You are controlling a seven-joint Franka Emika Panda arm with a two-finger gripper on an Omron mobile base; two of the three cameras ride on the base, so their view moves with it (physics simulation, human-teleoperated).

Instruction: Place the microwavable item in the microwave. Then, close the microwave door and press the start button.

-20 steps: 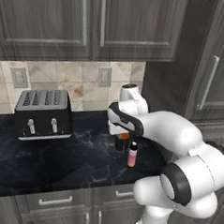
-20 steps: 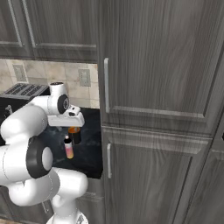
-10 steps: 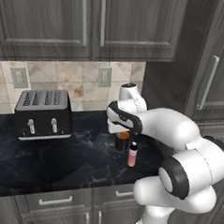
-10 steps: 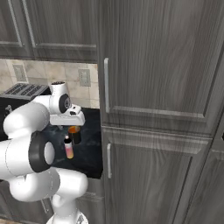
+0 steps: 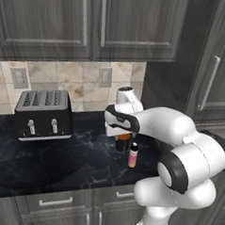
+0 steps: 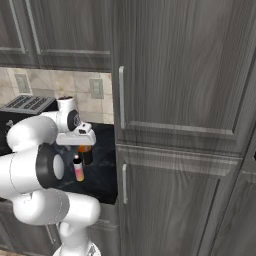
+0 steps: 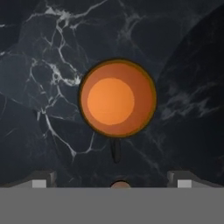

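Orange-topped and round, the small dark cylindrical cup [image 7: 117,98] stands upright on the veined black marble desk [image 5: 59,158], straight under the tool [image 5: 123,136], whose fingers are spread wide above it. A slim pink-orange bottle [image 5: 133,155] stands just beside the cup.

A black-and-silver toaster [image 5: 43,115] stands on the dark marbled desk [image 5: 59,163], at about nine o'clock in the left base view, its back toward the tiled wall [image 5: 78,84]. Two grey wall sockets [image 5: 105,77] sit in that tiling, one above the toaster and one toward one o'clock of it. A slim pink-orange bottle [image 5: 133,155] with a dark cap stands upright near the desk's front edge. Grey wooden cupboards [image 5: 91,23] hang overhead; a tall cabinet [image 6: 185,125] with bar handles stands at three o'clock.
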